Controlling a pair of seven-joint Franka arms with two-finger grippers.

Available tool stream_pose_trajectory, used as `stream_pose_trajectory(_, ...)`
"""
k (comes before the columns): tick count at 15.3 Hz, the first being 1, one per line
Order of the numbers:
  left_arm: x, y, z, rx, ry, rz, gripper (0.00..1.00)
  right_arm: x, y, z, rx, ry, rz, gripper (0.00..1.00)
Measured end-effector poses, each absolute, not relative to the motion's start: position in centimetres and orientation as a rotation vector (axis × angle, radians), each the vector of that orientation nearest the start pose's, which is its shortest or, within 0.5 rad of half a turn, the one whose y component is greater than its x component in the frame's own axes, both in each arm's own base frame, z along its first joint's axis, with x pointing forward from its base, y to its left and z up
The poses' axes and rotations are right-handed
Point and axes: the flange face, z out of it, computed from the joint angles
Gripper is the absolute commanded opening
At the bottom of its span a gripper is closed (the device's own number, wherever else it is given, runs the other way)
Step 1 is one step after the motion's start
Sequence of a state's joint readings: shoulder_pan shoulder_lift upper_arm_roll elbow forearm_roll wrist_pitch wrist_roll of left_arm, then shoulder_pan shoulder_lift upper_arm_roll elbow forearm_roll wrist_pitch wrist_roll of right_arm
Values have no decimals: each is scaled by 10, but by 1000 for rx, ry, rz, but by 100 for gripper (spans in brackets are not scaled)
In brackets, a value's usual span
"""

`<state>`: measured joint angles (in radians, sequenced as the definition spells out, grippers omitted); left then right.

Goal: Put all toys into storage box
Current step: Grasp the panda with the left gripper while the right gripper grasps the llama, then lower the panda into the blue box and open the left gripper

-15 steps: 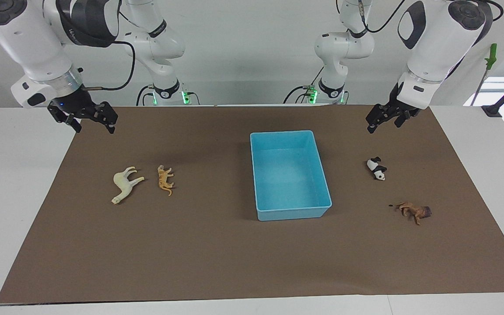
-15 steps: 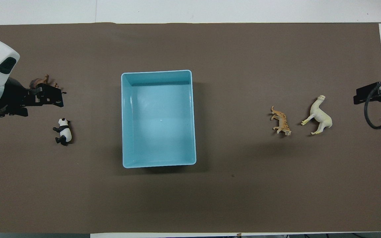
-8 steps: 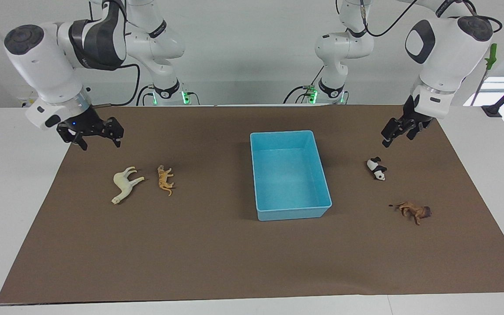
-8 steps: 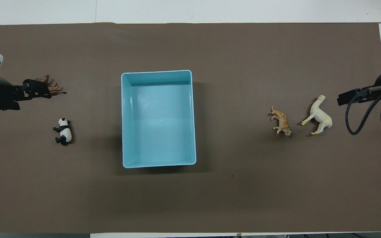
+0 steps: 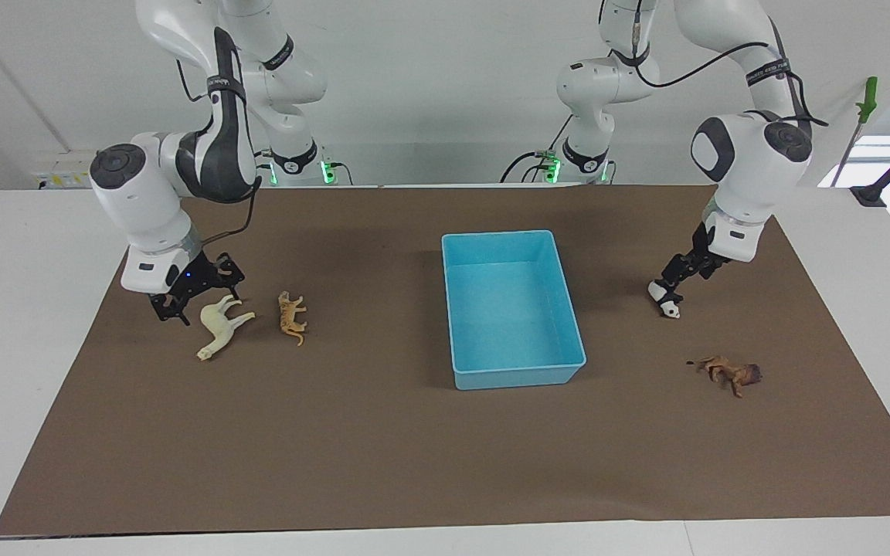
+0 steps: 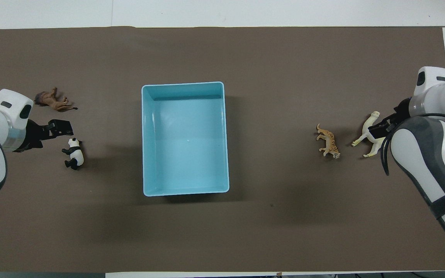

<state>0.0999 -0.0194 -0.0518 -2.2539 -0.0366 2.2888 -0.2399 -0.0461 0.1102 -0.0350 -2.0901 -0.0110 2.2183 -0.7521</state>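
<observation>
With the box (image 5: 513, 309) empty, each open, empty claw should straddle its toy's body before closing: the right gripper (image 5: 196, 297) at the horse (image 5: 221, 324), the left gripper (image 5: 675, 279) at the panda (image 5: 667, 303).

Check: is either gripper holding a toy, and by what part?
Nothing is held. The left gripper is over the panda, the right gripper by the horse.

Probably a lab: two robot arms (image 5: 182, 162), bare white walls.
</observation>
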Motion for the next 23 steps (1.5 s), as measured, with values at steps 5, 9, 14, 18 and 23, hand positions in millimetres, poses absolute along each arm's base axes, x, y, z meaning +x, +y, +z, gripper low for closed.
stream_pose_trajectory(5,518,31,330,-3142,-429,-121,100,553,-59,344,-2950,-1022,-5,100)
stream_pose_trajectory(9,513,39,320,-3145,-387,-96,100,550,-76,328,-2968,-967,-22,100)
stream_pose_trajectory(14,495,34,295,-3146,-369,-44,100,544,-73,316,-2968,-953,-23,100)
stream_pose_trajectory(18,487,33,287,-3146,-364,-28,54,537,-76,299,-2973,-941,-20,100)
stream_pose_trajectory(23,488,33,294,-3146,-360,-52,7,532,-82,291,-2979,-917,-20,43)
